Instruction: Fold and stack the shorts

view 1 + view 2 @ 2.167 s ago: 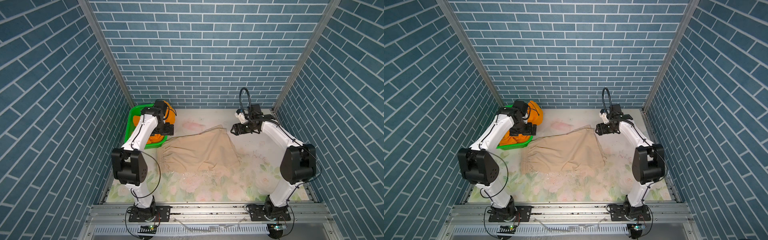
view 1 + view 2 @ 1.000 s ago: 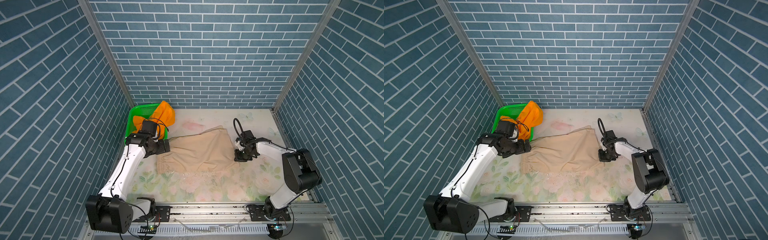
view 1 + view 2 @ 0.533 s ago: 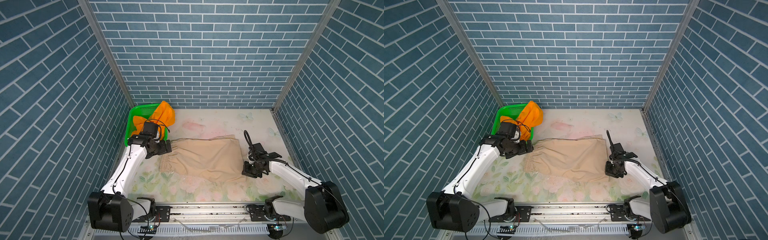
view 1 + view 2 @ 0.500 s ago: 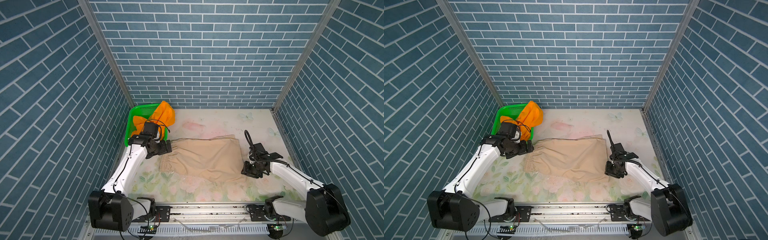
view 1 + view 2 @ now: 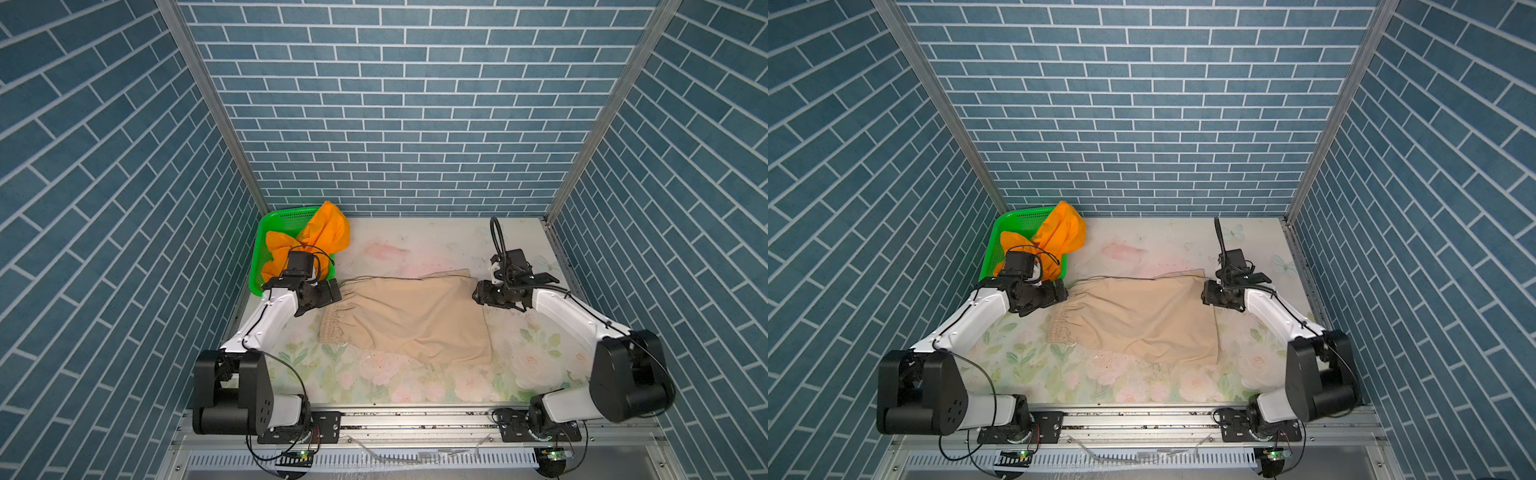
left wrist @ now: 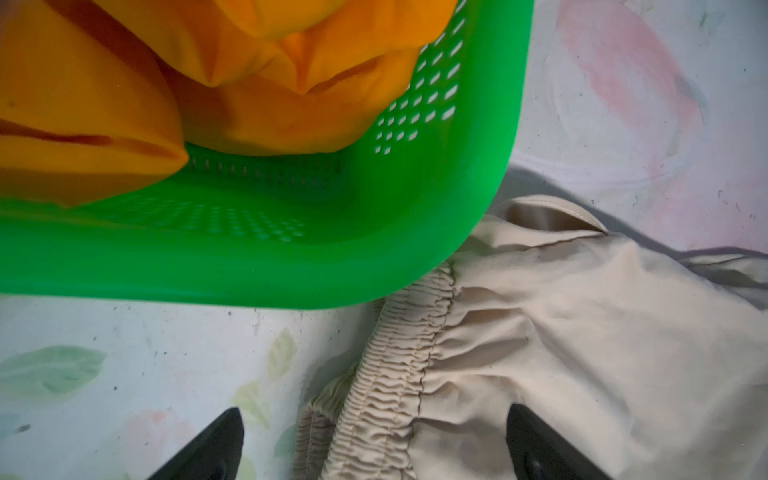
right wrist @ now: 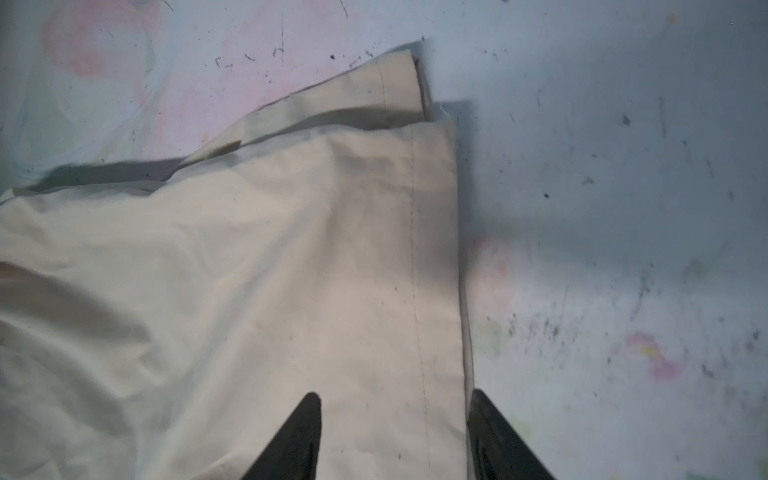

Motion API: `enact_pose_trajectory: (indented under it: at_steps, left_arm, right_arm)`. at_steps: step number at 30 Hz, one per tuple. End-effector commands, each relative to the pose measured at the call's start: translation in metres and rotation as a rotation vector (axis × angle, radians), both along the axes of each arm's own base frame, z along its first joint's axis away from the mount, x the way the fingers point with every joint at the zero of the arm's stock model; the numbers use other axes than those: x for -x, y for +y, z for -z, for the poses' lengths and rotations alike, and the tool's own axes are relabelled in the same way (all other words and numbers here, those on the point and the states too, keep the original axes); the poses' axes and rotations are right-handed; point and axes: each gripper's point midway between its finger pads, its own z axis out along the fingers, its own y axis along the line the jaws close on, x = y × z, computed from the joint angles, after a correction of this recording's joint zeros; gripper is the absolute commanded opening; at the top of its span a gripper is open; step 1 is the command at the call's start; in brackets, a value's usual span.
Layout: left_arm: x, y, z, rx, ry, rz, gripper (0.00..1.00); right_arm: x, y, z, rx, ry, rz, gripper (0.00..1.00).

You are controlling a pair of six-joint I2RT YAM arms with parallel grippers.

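The beige shorts [image 5: 407, 320] [image 5: 1142, 316] lie flat on the floral mat, gathered waistband to the left and leg hems to the right. My left gripper [image 5: 334, 293] [image 5: 1061, 293] hovers open over the waistband's far end; in the left wrist view the left gripper [image 6: 374, 409] straddles the waistband [image 6: 399, 365]. My right gripper [image 5: 478, 296] [image 5: 1206, 297] is open at the far right hem corner. In the right wrist view the right gripper [image 7: 394, 394] has one finger over the cloth and one at the hem edge [image 7: 457, 249]. The orange shorts [image 5: 324, 237] [image 5: 1059, 237] [image 6: 249, 83] sit bunched in the basket.
A green perforated basket [image 5: 282, 218] [image 5: 1017, 216] [image 6: 457, 187] stands at the far left corner, its near corner touching the beige waistband. Blue brick walls close in the back and both sides. A metal rail runs along the mat's front edge.
My right gripper pulled a leg of the beige shorts toward the front, opened and let it go, then moved back to the far hem corner. The left gripper stayed open by the waistband.
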Motion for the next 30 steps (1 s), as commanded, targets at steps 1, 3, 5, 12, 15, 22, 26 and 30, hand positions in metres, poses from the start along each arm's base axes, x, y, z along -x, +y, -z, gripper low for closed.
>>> enact_pose_trajectory:
  at_steps: [1, 3, 5, 12, 15, 22, 26, 30]
  left_arm:
    - [-0.020, -0.015, -0.003, 0.083, -0.086, 0.041, 1.00]
    - [-0.020, -0.016, 0.004, 0.093, -0.081, 0.045, 1.00]
    - [-0.019, -0.017, 0.011, 0.098, -0.064, 0.048, 1.00]
    - [-0.007, -0.017, 0.026, 0.099, -0.022, 0.049, 1.00]
    - [0.001, -0.013, 0.028, 0.079, 0.000, 0.040, 0.99]
    - [0.029, 0.011, 0.007, -0.036, 0.083, -0.044, 1.00]
    - [0.048, 0.013, -0.007, -0.019, 0.083, -0.086, 1.00]
    - [0.070, 0.009, -0.002, 0.029, 0.104, -0.117, 1.00]
  right_arm:
    - [-0.030, 0.015, 0.004, -0.013, -0.055, -0.104, 0.57]
    - [-0.044, 0.018, 0.013, -0.012, -0.050, -0.111, 0.57]
    - [-0.053, 0.017, 0.023, -0.007, -0.032, -0.109, 0.57]
    - [-0.066, 0.029, 0.045, -0.055, 0.005, -0.137, 0.49]
    - [-0.063, 0.027, 0.043, -0.035, 0.016, -0.143, 0.48]
    - [-0.003, -0.017, 0.008, 0.072, 0.127, 0.028, 0.54]
    - [0.067, -0.022, 0.016, -0.008, 0.280, 0.123, 0.54]
    - [0.118, -0.035, 0.027, -0.006, 0.358, 0.199, 0.54]
